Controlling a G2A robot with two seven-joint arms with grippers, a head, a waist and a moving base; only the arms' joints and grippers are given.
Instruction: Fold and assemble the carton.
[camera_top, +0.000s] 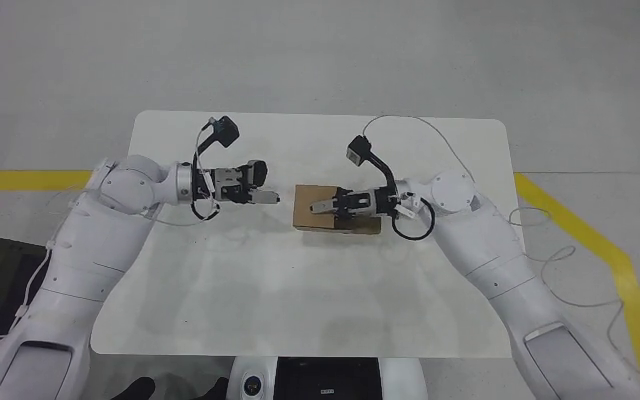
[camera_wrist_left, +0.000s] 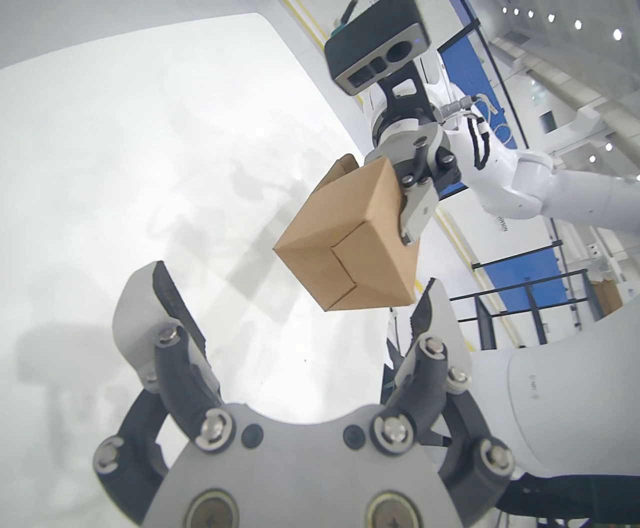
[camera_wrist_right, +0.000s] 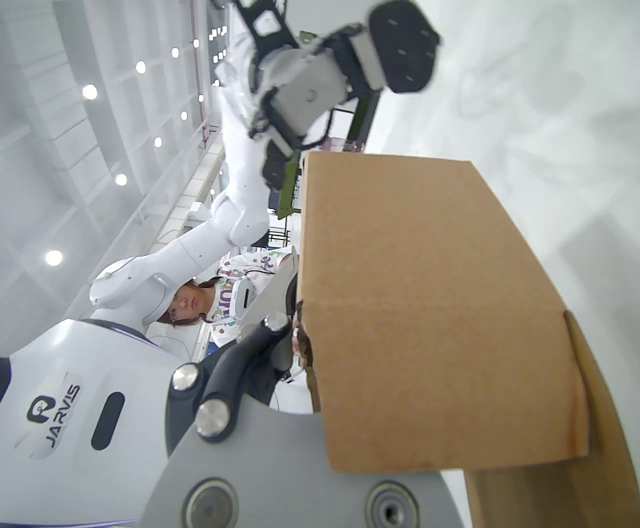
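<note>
The carton (camera_wrist_left: 325, 225) is held over the table (camera_top: 300, 290) by the right gripper (camera_top: 322, 207), its folded end turned to the left gripper (camera_top: 271, 197)
The right gripper is clamped on one wall at the carton's open end, judged so that the interlocked flaps are offered for pressing; the left gripper is spread wide and holds nothing, set near the folded end without contact

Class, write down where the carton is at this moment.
In the top view the carton is over the middle of the table, held by the right gripper; the left gripper faces it from the opposite side, not touching.
</note>
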